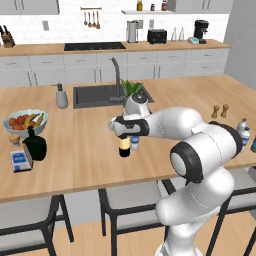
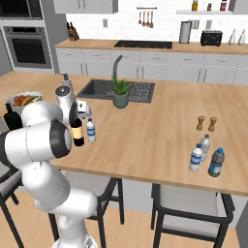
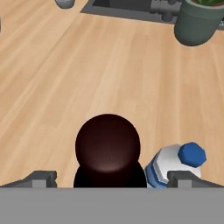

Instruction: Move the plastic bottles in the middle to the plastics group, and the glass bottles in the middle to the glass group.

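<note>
Hand view: gripper (image 3: pixel 109 179) is spread wide directly above the wine bottle (image 3: pixel 108 148) mid-desk (image 3: pixel 65 78), nothing gripped. Water bottle (image 3: pixel 175 168) stands just beside it and could be knocked over if the descent is off-centre.

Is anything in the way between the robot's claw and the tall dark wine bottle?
Nothing visible is. The open gripper hangs right above the tall dark wine bottle, its fingertips on either side of the top. A small clear water bottle with a blue cap stands close beside it, under one fingertip.
</note>
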### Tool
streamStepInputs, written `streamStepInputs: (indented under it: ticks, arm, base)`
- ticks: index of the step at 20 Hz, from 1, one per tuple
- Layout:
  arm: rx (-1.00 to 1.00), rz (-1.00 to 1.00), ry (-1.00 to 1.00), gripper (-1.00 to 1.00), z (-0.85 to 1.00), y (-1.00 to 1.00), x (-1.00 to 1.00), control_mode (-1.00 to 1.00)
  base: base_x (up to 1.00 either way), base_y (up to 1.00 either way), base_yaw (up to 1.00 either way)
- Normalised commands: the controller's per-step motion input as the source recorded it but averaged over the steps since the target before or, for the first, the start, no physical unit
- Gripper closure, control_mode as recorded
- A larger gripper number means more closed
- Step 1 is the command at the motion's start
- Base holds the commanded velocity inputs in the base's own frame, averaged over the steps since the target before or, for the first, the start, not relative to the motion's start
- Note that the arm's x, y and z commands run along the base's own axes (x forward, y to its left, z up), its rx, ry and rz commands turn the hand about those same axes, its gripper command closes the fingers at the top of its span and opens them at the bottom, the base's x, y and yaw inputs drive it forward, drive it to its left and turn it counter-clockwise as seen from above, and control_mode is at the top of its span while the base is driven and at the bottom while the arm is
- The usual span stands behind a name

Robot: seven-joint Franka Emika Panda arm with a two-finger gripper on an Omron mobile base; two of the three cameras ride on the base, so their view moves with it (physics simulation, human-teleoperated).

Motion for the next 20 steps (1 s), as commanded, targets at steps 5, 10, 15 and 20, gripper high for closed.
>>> streamStepInputs:
  ticks: [5,10,15,20]
  arm:
    - [0.0,0.0,-0.08,-1.0,0.0,0.0,0.0,-1.0]
    - [0.0,0.0,-0.06,-1.0,0.0,0.0,0.0,-1.0]
    - [0.0,0.0,0.0,1.0,0.0,0.0,0.0,-1.0]
    - [0.0,0.0,0.0,1.0,0.0,0.0,0.0,-1.0]
  base:
    - [0.0,0.0,0.0]
    - [0.0,0.0,0.0]
    - [0.0,0.0,0.0]
    - [0.0,0.0,0.0]
